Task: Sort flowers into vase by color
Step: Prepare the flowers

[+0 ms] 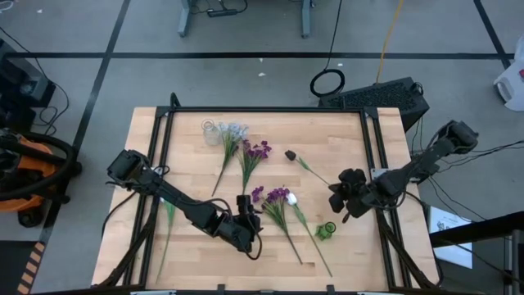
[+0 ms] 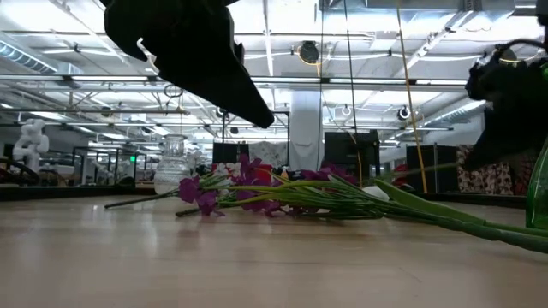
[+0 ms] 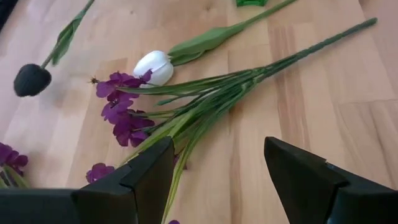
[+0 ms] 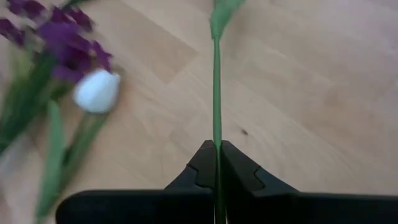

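- Purple small-petalled clusters (image 1: 280,196) on thin green stalks lie at the desk's (image 1: 344,139) centre, a smooth white tulip bud (image 3: 153,67) touching them.
- Pale grey-blue fluffy stems (image 1: 232,133) lie at 11 o'clock beside a clear glass vase (image 1: 210,131).
- Left gripper (image 1: 246,215), fingers apart, hovers over the purple stalks.
- Right gripper (image 4: 216,163) is clamped on a dark-headed stem (image 1: 304,165).

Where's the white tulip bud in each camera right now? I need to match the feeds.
High view: white bud at table centre, beside purple blooms.
Low view: only a pale bit low right of centre, possibly it; cannot tell.
Left wrist view: bud upper left of centre.
Right wrist view: bud at left.
Shared landmark: the purple blooms touching it.
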